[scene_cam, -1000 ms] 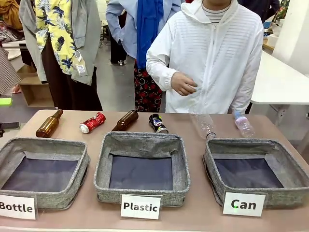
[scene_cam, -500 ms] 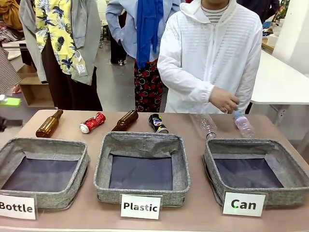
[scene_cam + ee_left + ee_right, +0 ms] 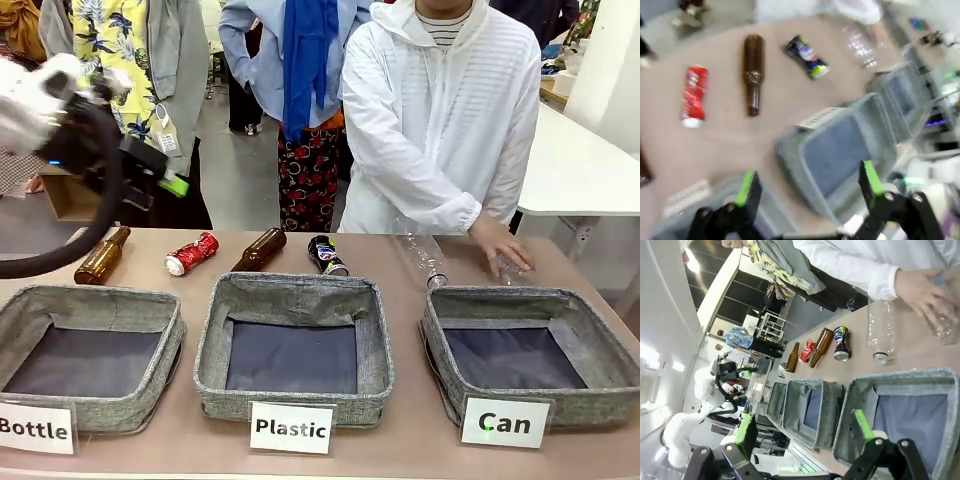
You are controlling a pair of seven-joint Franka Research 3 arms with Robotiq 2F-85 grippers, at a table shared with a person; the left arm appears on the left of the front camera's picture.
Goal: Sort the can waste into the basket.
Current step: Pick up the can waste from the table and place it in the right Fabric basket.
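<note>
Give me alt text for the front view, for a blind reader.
Three empty grey baskets labelled Bottle, Plastic and Can stand in a row; behind them lie two brown bottles, a red can, a black can and a clear bottle. A person's hand rests on another clear bottle, and the left pincer hovers upper left.

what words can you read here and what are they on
"Bottle": left label, at the front of the left basket.
"Plastic": middle label, at the front of the middle basket.
"Can": right label, at the front of the right basket.
Print on the red can and black can: too small to read.
</note>
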